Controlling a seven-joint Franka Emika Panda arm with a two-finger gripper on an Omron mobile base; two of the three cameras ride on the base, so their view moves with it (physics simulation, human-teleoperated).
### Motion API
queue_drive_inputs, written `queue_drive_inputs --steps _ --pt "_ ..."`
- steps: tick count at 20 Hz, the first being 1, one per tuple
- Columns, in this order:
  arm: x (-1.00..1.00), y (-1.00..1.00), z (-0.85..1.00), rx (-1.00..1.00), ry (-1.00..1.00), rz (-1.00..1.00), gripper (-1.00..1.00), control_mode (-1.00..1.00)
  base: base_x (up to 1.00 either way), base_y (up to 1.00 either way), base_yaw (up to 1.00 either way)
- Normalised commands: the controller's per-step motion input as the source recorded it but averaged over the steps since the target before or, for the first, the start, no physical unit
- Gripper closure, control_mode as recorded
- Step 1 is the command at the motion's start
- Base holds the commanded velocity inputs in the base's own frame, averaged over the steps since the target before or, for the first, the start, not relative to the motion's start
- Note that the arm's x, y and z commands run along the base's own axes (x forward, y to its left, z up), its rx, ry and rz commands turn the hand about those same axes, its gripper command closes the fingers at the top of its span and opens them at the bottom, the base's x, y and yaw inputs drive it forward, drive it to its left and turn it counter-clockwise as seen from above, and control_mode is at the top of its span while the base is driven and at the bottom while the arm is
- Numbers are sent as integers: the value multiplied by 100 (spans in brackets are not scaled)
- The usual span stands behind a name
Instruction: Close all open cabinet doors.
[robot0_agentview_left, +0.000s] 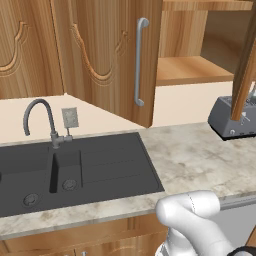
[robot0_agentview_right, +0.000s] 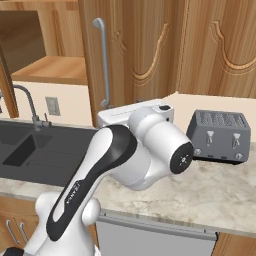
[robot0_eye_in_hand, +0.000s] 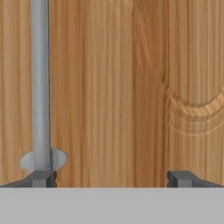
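Wood-grain cabinet door (robot0_eye_in_hand: 122, 87) stands swung out over the counter (robot0_agentview_left: 200, 155) beside the sink (robot0_agentview_left: 75, 170), its face square ahead of the gripper (robot0_eye_in_hand: 111, 178) and very close. Its silver bar handle (robot0_eye_in_hand: 40, 83) runs straight toward twelve o'clock in the hand view, just above the fingertip (robot0_eye_in_hand: 41, 178) at nine o'clock. Jaws are spread wide and hold nothing, so a flat push on the panel looks likeliest.
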Motion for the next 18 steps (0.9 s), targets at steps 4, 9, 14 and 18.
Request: queue_drive_inputs --steps 4,9,14,18 --pt "24 0 -12 0 0 0 -100 -100 0 0 0" --pt "19 3 -12 0 0 0 -100 -100 0 0 0" --pt "15 9 -10 0 0 0 -100 -100 0 0 0" --pt "22 11 -3 0 0 0 -100 -100 0 0 0"
